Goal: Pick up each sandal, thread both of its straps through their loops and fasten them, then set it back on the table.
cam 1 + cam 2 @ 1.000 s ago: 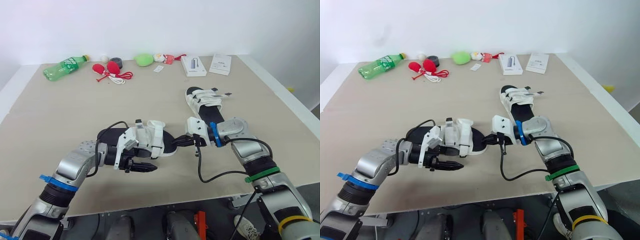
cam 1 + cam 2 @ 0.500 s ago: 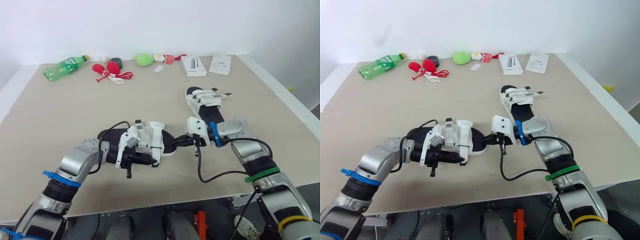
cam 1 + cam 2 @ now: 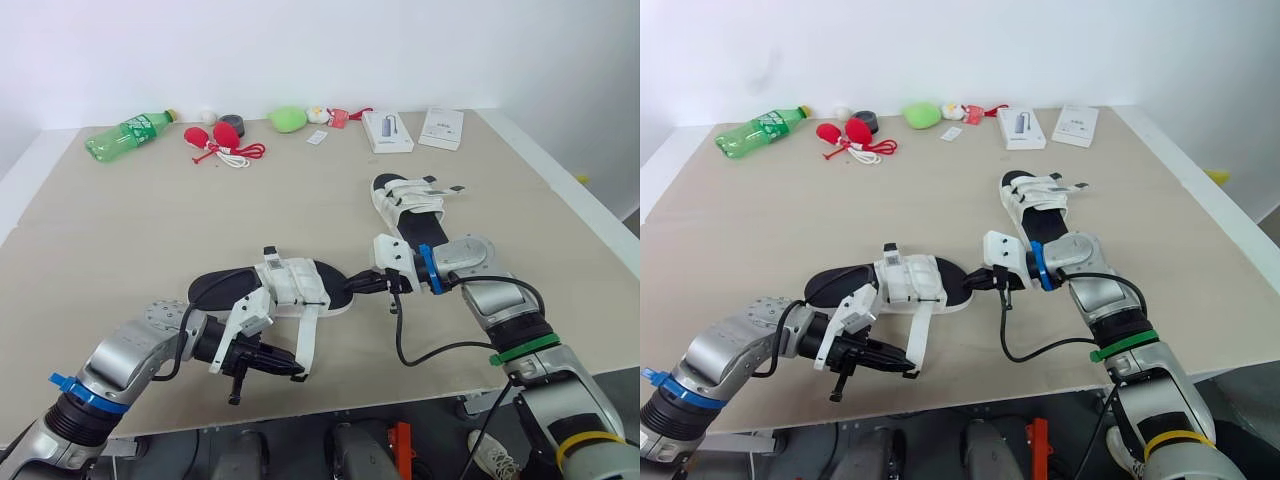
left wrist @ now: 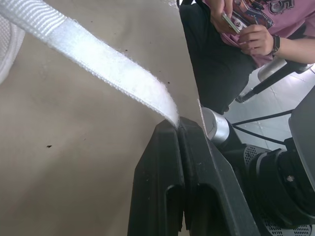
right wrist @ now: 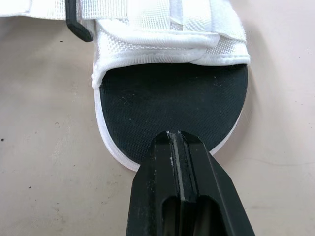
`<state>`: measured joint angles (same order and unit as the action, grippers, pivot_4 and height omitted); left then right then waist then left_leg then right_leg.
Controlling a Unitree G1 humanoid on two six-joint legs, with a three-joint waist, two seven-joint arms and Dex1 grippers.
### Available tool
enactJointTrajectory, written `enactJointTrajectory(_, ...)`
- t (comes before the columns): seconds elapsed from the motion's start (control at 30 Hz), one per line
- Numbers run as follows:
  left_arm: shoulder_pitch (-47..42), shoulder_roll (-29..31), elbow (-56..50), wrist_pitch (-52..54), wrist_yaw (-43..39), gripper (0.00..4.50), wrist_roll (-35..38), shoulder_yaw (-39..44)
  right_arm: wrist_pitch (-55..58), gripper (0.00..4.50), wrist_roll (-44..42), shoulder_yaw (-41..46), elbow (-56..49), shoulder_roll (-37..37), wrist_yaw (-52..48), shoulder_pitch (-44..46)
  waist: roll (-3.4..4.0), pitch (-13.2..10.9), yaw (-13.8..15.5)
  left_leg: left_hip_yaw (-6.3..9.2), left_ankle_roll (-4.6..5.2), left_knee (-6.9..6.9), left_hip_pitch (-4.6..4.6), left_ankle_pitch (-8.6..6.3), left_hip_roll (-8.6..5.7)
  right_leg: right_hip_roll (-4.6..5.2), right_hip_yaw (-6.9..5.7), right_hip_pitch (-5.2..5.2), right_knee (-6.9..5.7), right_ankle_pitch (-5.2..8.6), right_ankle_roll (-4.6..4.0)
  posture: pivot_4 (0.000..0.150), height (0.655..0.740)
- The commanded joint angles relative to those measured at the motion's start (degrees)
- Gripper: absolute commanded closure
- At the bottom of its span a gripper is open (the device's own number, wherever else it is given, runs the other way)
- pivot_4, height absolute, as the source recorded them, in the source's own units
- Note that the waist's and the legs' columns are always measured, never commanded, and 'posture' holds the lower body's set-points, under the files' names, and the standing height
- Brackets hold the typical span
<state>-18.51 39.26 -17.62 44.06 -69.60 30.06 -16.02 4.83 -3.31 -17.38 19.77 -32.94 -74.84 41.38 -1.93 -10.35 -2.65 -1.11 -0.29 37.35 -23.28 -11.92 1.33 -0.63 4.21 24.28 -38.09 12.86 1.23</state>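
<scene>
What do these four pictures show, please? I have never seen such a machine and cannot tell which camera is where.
It is a humanoid robot with two arms. The two wide pictures come from cameras in its head, looking down over a beige table. The two close pictures come from cameras on its wrists. The left arm's two black fingers are shut on the end of a white strap of the nearer sandal. The right fingers, shut too, sit at that sandal's toe. A second sandal lies further away. Near the far edge lie a green bottle and two white boxes.
</scene>
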Motion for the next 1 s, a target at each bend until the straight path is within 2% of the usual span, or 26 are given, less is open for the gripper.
enactJointTrajectory(0.03, -1.2, -0.1, -1.7, -2.5, 1.5, 4.48, -2.3, -1.4, 0.6, 4.50, 1.4, -0.6, 1.4, -0.7, -0.2, -0.5, 0.00, 0.0, 0.0, 0.01, 0.00, 0.00, 0.00, 0.00, 0.00, 0.00, 0.00, 0.00, 0.00, -0.01, 0.02, 0.150, 0.7400)
enactJointTrajectory(0.13, -1.3, 1.2, -1.9, -12.6, -0.1, 3.67, -7.7, -3.1, 0.5, 4.50, 1.5, -0.7, 1.5, -0.7, -0.3, -0.5, 0.00, 0.0, 0.0, 0.00, 0.00, 0.01, 0.00, 0.00, -0.01, 0.00, 0.00, 0.00, 0.00, 0.00, 0.01, 0.150, 0.7400)
enactJointTrajectory(0.3, -2.3, 5.8, 1.1, -35.8, -4.2, 1.50, -19.9, -5.9, 0.2, 4.50, 1.5, -0.7, 1.7, -1.0, -0.6, -0.6, 0.00, 0.0, 0.1, -0.07, 0.00, 0.01, 0.01, 0.00, -0.01, 0.05, 0.04, 0.00, 0.01, 0.01, -0.05, 0.150, 0.7400)
enactJointTrajectory(0.5, -8.9, 5.2, 9.7, -56.6, -5.6, 1.50, -23.7, -2.8, -0.1, 4.50, 1.5, -0.9, 1.9, -0.8, -0.8, -0.7, 0.00, 0.0, 0.1, -0.27, 0.01, 0.03, 0.02, 0.00, -0.04, 0.21, 0.05, 0.00, 0.01, -0.01, -0.03, 0.150, 0.7400)
enactJointTrajectory(0.6, -13.0, 3.1, 15.2, -69.6, -4.2, 1.50, -26.2, -2.7, -0.3, 4.50, 1.6, -0.9, 2.3, -0.6, -0.8, -0.4, 0.00, 0.0, 0.1, -0.35, 0.01, 0.03, 0.03, 0.00, -0.04, 0.23, 0.06, 0.01, 0.02, -0.02, -0.01, 0.150, 0.7400)
enactJointTrajectory(0.67, -14.0, 1.2, 17.3, -74.4, -2.8, 1.50, -26.8, -2.9, -0.4, 4.50, 1.7, -1.0, 2.5, -0.4, -0.7, -0.2, 0.01, 0.0, 0.1, -0.39, 0.05, 0.03, 0.03, -0.02, -0.05, 0.24, 0.08, 0.01, 0.03, -0.04, 0.01, 0.150, 0.7400)
enactJointTrajectory(1.0, -12.6, -2.5, 15.7, -77.1, -3.2, 1.50, -26.7, -7.0, -0.2, 4.50, 1.6, -0.7, 1.6, -1.2, -0.7, -1.0, 0.00, 0.0, 0.1, -0.42, 0.06, 0.05, 0.03, -0.03, -0.02, 0.11, 0.20, 0.01, 0.04, -0.16, 0.22, 0.150, 0.7400)
